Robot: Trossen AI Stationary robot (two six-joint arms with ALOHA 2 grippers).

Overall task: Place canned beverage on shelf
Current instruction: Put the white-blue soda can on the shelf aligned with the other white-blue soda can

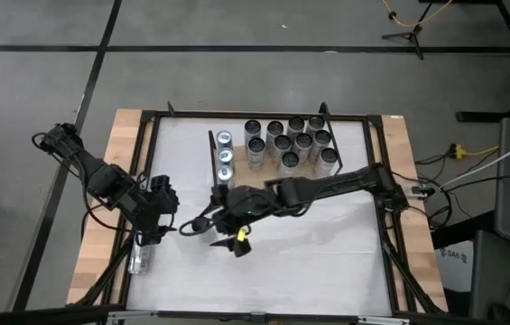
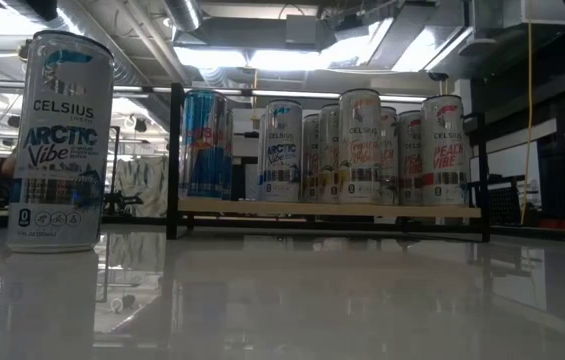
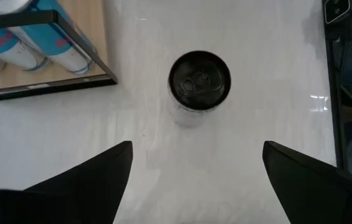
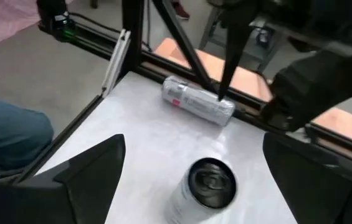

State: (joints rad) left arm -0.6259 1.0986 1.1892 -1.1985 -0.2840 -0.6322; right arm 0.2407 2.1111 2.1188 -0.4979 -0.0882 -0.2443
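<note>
White tabletop (image 1: 327,244), workshop beyond.
Item: upright silver-blue aluminium beverage can (image 4: 210,183), standing on the table near-left of the light-brown wooden shelf (image 2: 332,208), not yet gripped.
Right gripper (image 4: 194,138): fingers spread, can just ahead.
Left gripper (image 3: 197,144): spread, facing the same can.
Step, as I judge it: approach.
Next: I straddle the can, close, then lift.

Bright ceiling lights (image 2: 262,55) glare across the glossy tabletop (image 2: 342,300)
</note>
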